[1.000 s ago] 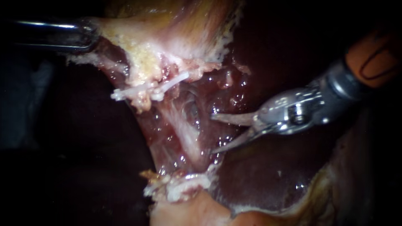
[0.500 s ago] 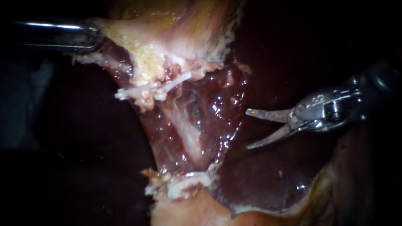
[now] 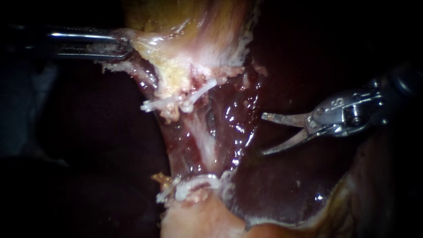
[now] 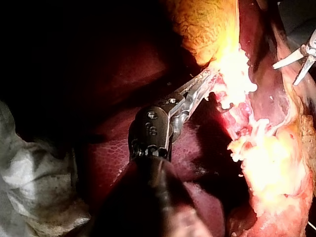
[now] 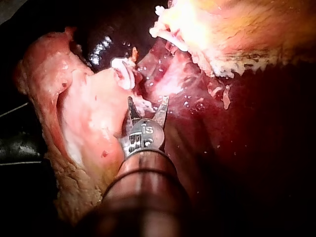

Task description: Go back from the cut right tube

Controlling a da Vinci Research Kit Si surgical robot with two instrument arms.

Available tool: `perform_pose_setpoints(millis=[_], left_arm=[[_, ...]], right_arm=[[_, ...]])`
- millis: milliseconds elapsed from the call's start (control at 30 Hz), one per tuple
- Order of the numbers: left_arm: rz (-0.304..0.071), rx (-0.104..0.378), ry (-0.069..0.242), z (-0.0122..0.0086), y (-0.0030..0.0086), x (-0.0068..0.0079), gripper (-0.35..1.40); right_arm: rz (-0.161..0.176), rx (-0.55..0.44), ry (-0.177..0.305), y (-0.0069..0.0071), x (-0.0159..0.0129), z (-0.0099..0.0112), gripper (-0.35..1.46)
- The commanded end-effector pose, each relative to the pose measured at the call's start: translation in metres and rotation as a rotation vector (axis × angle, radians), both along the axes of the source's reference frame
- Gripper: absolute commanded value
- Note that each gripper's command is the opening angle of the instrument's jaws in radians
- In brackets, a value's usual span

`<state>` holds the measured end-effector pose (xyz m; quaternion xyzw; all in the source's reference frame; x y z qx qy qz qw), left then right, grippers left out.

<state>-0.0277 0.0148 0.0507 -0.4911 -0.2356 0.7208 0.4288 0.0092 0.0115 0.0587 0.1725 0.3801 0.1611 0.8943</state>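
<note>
Blades of my right tool (image 3: 263, 134) stand wide apart, holding nothing. Ahead of their tips, not touching, lies the clipped tube (image 3: 203, 141); I cannot make out its cut end. My left tool (image 3: 125, 44) clamps the pale edge of the gallbladder (image 3: 189, 24).

My left instrument (image 3: 121, 44) clamps tissue (image 3: 152, 44); right instrument (image 3: 263, 134) jaws gape open

1. The slender metal left instrument (image 3: 124, 44) is coming in from the left, its jaws clamping the edge of the pale gallbladder (image 3: 189, 39).
2. An upper white clip (image 3: 176, 99) is lying just below the gallbladder, with a lower white clip (image 3: 194, 185) beneath it.
3. The bladed right instrument (image 3: 263, 134) is hanging agape to their right, apart from them, over the dark liver (image 3: 282, 185).
</note>
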Motion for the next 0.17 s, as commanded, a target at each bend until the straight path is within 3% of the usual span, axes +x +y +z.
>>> perform_pose_setpoints(millis=[33, 167], left_arm=[[0.000, 0.001, 0.001, 0.0000, 0.0000, 0.0000, -0.35], [0.003, 0.002, -0.001, -0.0002, -0.0001, 0.0002, -0.35]], right_arm=[[0.000, 0.000, 0.000, 0.0000, 0.0000, 0.0000, 1.43], [-0.004, 0.006, 0.004, 0.0000, 0.0002, 0.0000, 1.43]])
